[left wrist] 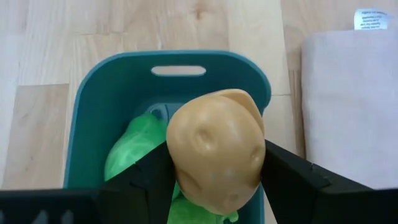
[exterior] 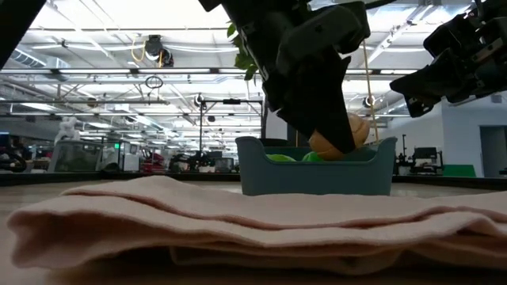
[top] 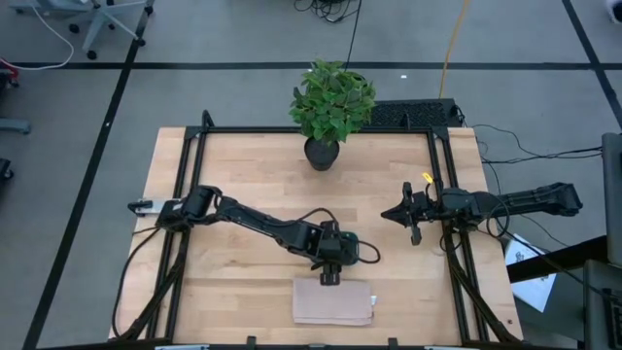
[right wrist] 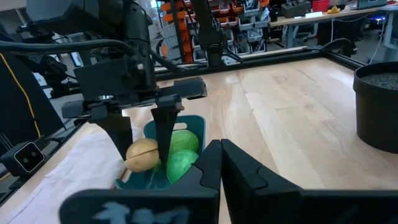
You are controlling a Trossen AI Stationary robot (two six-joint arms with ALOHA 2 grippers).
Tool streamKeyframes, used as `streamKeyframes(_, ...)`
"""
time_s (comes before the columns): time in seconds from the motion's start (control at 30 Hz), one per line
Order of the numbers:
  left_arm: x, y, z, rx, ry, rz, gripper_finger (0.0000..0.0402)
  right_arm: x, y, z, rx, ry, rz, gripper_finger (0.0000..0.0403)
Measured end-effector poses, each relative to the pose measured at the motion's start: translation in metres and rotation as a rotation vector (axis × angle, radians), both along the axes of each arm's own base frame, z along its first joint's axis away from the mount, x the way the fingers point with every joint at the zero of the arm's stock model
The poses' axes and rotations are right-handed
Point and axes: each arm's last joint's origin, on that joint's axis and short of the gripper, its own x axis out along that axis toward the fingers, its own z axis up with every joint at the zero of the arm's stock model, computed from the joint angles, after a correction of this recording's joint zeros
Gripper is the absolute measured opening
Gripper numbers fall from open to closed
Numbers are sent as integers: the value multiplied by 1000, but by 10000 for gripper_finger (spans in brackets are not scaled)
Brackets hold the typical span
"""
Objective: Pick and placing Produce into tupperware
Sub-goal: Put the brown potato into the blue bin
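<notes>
**A:** Start with the biggest thing you have. What can you see of the table [top: 243,175]?

**B:** From above you see all of it, pale wood, with the potted plant [top: 330,107] at the far edge. The beige cloth [top: 333,302] lies at the near edge, and in the low view it blocks the foot of the tupperware [exterior: 317,170].

**A:** And from overhead, where is your tupperware?

**B:** You can barely make it out there; the left gripper [top: 330,264] sits right over it, just beyond the cloth. Your left wrist view shows the teal tub's near rim cut off.

**A:** What does that claw hold?

**B:** Its fingers are clamped on the tan-orange produce [left wrist: 214,152], held above the tub's opening. Beneath it you see green produce [left wrist: 134,149] inside the tub, partly hidden, so you cannot tell whether it is one piece or two.

**A:** The other arm?

**B:** Your right gripper [top: 408,216] waits over the table's right side, fingers pressed together, holding nothing.
</notes>
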Motion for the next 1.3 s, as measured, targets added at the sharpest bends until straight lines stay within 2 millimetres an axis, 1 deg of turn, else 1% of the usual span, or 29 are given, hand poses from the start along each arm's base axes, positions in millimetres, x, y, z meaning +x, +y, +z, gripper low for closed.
streamKeyframes(0.27, 1, -3, -7, 9, 6, -11, 209, 0, 0, -1, -1, 9, 0, 0)
streamKeyframes(0.73, 2, -2, -6, 13, -1, -44, 209, 0, 0, -1, -1, 9, 0, 0)
streamKeyframes(1.03, 2, -4, -6, -32, 8, -66, 209, 0, 0, -1, -1, 9, 0, 0)
streamKeyframes(1.3, 4, 6, -7, -98, 25, -69, 210, 0, 0, -1, -1, 9, 0, 0)
